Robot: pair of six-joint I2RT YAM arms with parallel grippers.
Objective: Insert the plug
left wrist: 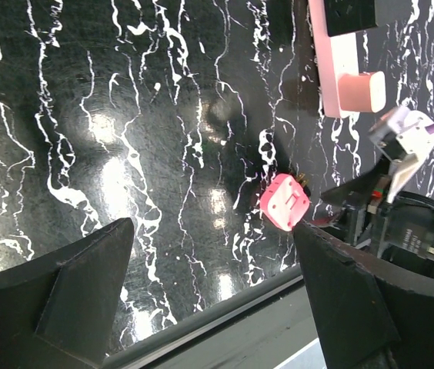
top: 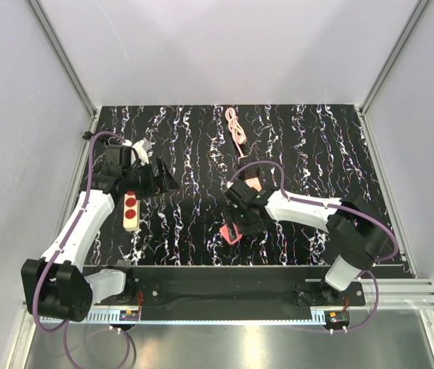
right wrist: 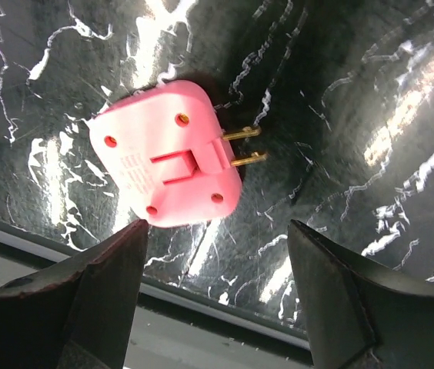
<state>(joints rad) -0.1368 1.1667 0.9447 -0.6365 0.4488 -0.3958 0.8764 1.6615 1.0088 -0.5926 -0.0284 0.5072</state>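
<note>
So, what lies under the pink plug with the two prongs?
The plug lies on the black marbled table, and nothing else shows at its edges. Its underside and the patch of table it covers are hidden.

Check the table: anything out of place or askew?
The plug lies loose and flat at the front edge of the table, skewed, brass prongs pointing sideways, in no socket. The right gripper hangs open over it. No damage visible.

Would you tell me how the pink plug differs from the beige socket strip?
The pink plug is small and squarish; the beige socket strip is long and narrow. The plug shows two brass prongs; the strip shows red sockets. Both lie on the table, ungripped.
</note>
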